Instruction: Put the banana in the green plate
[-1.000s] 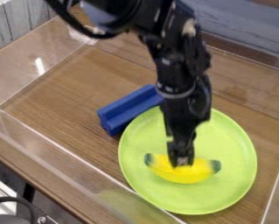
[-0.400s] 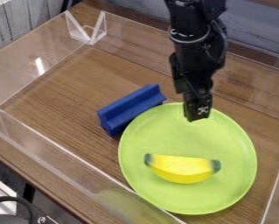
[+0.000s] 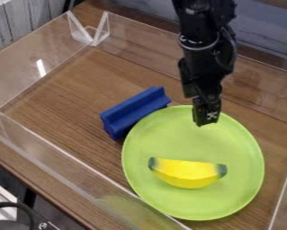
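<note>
The small yellow banana (image 3: 189,172) with dark tips lies inside the round lime-green plate (image 3: 244,144), toward its near side. My gripper (image 3: 206,115) hangs from the black arm above the plate's far part, pointing almost straight down. Its fingers stand open with nothing between them, well clear of the banana.
A blue rectangular block (image 3: 133,111) lies on the wooden table just left of the plate, touching or nearly touching its rim. Clear plastic walls (image 3: 38,67) enclose the work area. A clear folded stand (image 3: 89,29) sits at the back left.
A second ago my gripper was down at the banana on the plate. It has since risen and drawn back toward the plate's far side, leaving the banana lying on the plate.
</note>
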Robot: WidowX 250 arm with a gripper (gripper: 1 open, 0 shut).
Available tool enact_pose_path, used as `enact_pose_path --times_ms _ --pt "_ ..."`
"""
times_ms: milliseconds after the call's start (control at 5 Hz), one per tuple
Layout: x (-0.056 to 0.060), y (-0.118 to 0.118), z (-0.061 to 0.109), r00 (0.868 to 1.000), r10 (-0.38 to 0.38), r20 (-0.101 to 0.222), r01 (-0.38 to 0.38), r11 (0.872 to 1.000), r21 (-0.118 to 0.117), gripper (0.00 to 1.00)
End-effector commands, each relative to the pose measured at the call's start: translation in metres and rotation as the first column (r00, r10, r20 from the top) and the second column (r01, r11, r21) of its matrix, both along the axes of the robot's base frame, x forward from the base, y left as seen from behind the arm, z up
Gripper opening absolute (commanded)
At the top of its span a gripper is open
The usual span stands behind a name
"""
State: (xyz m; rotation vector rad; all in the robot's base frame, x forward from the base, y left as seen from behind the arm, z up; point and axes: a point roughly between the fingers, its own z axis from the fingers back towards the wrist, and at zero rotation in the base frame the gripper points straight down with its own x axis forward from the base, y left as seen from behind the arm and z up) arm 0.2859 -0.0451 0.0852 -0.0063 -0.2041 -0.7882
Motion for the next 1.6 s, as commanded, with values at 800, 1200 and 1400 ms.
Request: enact_pose_path --times_ms 800,1200,1400 --pt "0.023 -0.005 -0.022 0.994 -0.062 0.088 0.062 0.998 0.004 1.0" --pt "0.025 -0.008 -0.032 0.991 -0.084 0.1 0.084 0.996 0.002 1.0" --pt "0.026 -0.009 -0.035 0.991 -0.088 0.105 0.088 0.996 0.002 1.0"
